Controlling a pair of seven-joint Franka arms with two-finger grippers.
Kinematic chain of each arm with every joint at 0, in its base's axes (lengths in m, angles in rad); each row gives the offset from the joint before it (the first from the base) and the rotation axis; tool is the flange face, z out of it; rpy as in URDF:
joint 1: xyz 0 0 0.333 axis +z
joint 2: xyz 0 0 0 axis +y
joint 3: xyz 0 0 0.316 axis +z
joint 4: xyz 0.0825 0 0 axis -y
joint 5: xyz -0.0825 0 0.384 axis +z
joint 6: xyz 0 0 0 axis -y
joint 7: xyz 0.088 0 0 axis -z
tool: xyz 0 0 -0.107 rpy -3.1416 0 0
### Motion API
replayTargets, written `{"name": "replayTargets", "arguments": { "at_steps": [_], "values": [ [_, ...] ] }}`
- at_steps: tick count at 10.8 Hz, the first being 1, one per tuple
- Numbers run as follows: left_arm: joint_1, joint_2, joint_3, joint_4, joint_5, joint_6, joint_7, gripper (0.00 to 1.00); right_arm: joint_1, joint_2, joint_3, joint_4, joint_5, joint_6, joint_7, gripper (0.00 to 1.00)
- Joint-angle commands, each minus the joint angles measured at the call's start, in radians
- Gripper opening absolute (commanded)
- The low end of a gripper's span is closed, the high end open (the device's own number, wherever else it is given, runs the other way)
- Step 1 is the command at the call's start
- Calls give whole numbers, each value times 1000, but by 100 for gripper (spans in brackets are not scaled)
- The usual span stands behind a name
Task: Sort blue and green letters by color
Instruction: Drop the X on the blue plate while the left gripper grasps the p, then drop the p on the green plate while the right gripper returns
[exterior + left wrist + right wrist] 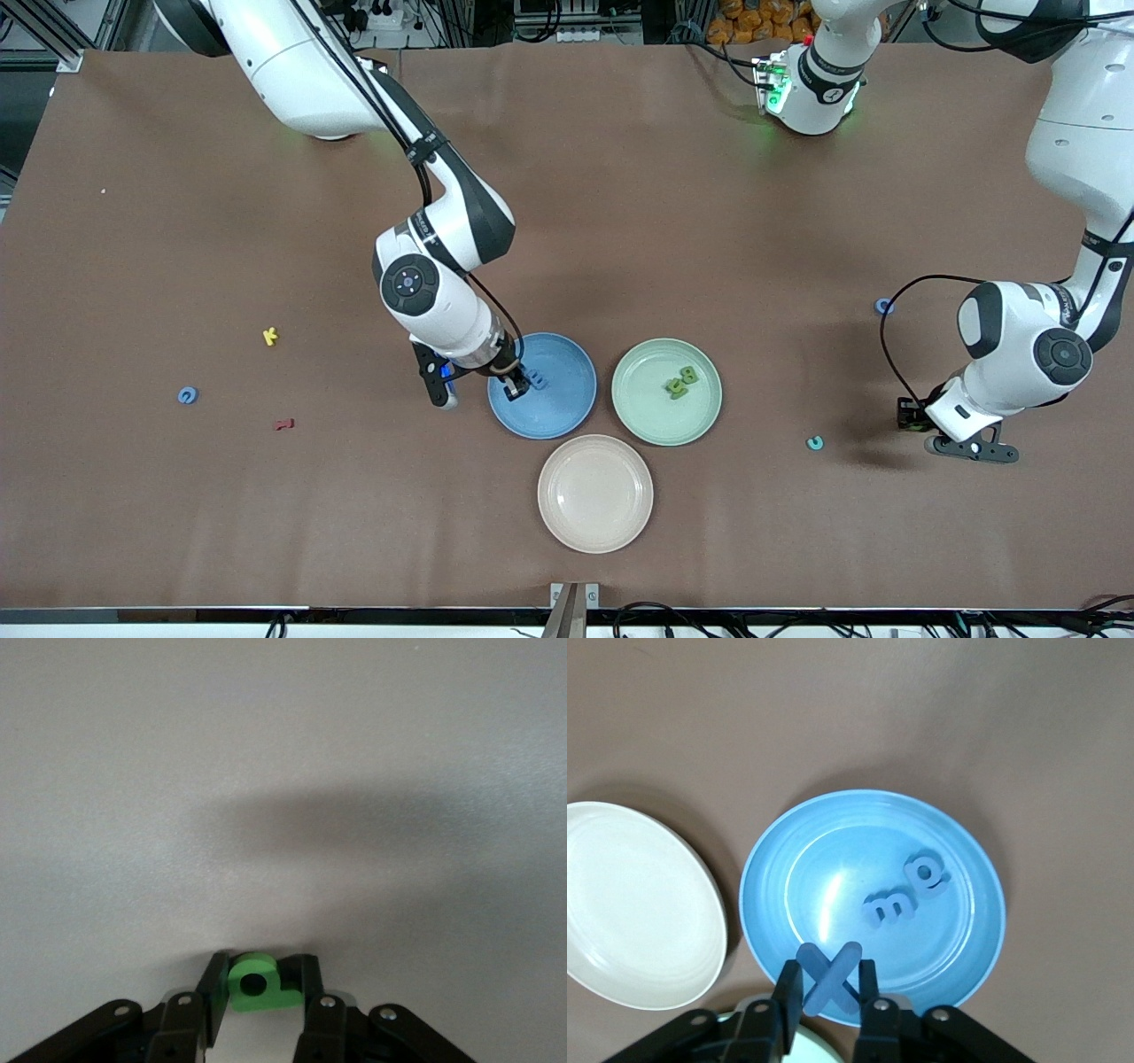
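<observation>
Fingers: right gripper (825, 985) clamps a blue X (827, 978) over the blue plate (567, 416), frame centre; left gripper (257, 988) clamps a green letter (255, 984), lower right. Sorted: two blue, green pile (681, 382). Left: three loose blue letters.

A broad table (177, 532) covered in matte brown material fills the scene under even overhead light that casts soft shadows. Along its farthest edge stand aluminium frame rails (53, 35), a power strip (376, 16) with plugged cables, and a heap of orange objects (753, 19). Black cables (673, 613) trail along the nearest edge.
</observation>
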Motion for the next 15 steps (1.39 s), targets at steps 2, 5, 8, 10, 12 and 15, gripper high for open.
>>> {"name": "replayTargets", "arguments": {
  "at_steps": [2,5,8,10,12,15],
  "values": [
    [-121,-70,4,6,-46,-43,-172,0,9,29,-5,26,-6,21,22,100],
    [-287,-94,23,12,-117,-83,-414,0,-25,25,-9,12,-61,6,-108,100],
    [-448,-94,49,30,-141,-105,-649,0,-188,15,-9,-26,-60,-88,-474,100],
    [-546,-93,79,43,-189,-105,-749,0,-253,6,-26,-26,-77,-177,-654,100],
    [-622,-85,102,52,-207,-105,-844,0,-320,8,-74,-42,-123,-182,-830,100],
    [-680,-81,119,52,-220,-105,-927,0,-436,-15,-74,-124,-123,-162,-1123,100]
  ]
}}
